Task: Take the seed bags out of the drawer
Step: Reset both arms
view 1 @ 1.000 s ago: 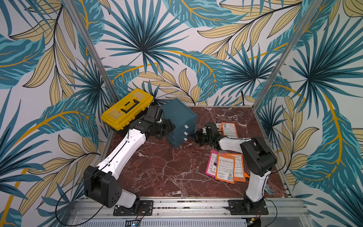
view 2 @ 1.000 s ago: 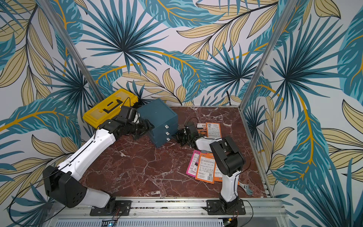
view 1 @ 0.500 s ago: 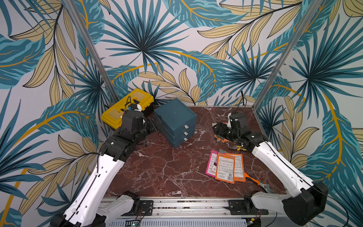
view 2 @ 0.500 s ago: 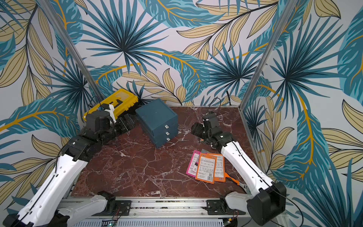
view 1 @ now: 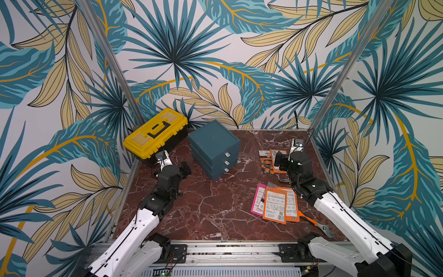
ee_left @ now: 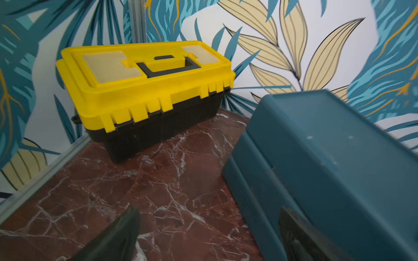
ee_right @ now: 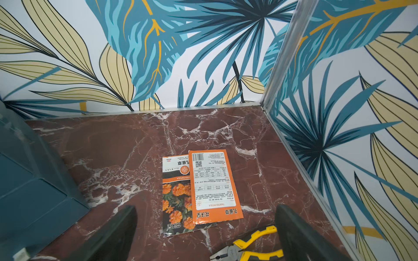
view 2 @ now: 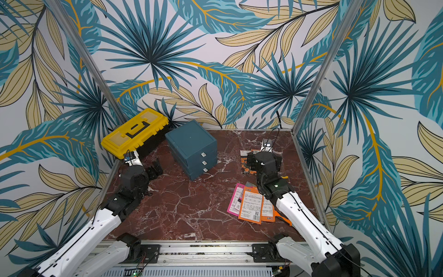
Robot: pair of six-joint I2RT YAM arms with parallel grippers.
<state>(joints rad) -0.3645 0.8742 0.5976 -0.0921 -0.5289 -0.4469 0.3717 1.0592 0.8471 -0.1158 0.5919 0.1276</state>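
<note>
Jaws on both arms stand wide with nothing between them. A second ago my left gripper (view 1: 185, 169) was up against the side of the drawer unit (view 1: 214, 148) and my right gripper (view 1: 279, 160) sat at its drawer fronts, both narrower. Both have backed off since. The left one now hangs between the unit and the yellow toolbox (view 1: 155, 130). The right one hovers over seed bags (ee_right: 212, 185) out on the unit's other side. The unit's three drawers look shut.

That pair overlaps. One bag is face up, orange flowers on black. The other shows an orange back with a white text panel, barcode and QR code. Pliers (ee_right: 243, 245) lie just beside them. More seed bags (view 1: 275, 203) are fanned out nearer my base than the unit, one magenta under orange ones, white panels up.
</note>
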